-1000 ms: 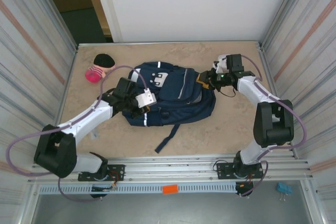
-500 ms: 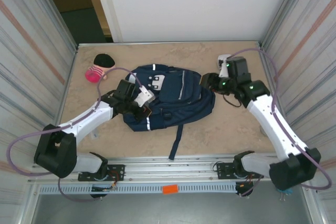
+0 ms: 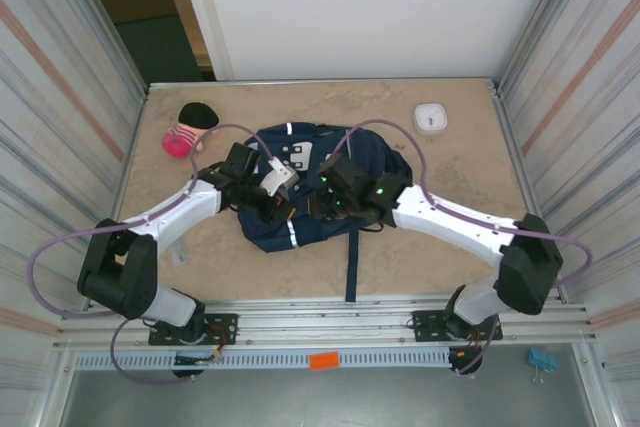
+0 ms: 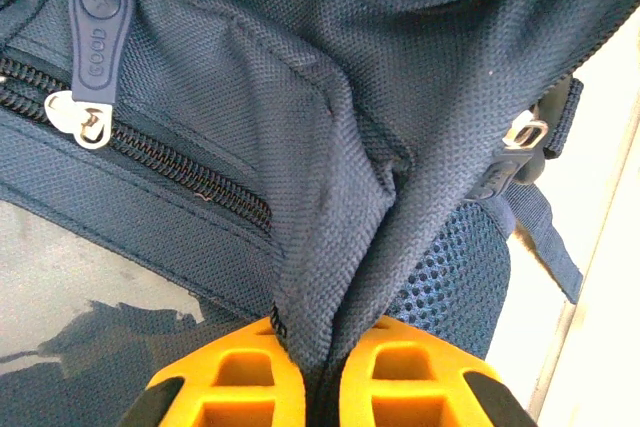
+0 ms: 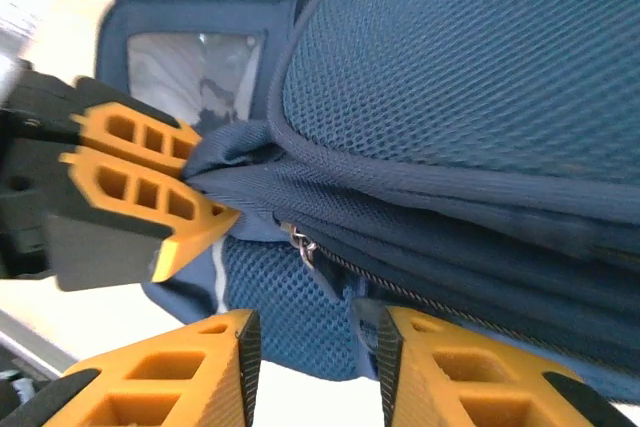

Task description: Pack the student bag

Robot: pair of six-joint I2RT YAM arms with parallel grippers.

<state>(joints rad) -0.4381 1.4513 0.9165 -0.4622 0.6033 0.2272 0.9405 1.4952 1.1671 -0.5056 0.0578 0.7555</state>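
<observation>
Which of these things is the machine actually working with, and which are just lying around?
In use: student bag, left gripper pinching its fabric, right gripper open beside its zip.
Lying about: pink-and-black object, small white box, blue clip.

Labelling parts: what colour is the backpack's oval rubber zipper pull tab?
The oval rubber zipper pull tab is navy blue; clearest in the left wrist view.

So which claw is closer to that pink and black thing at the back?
Left. The left claw, pinching backpack fabric, is on the side of the pink thing; the right claw is farther across the backpack.
</observation>
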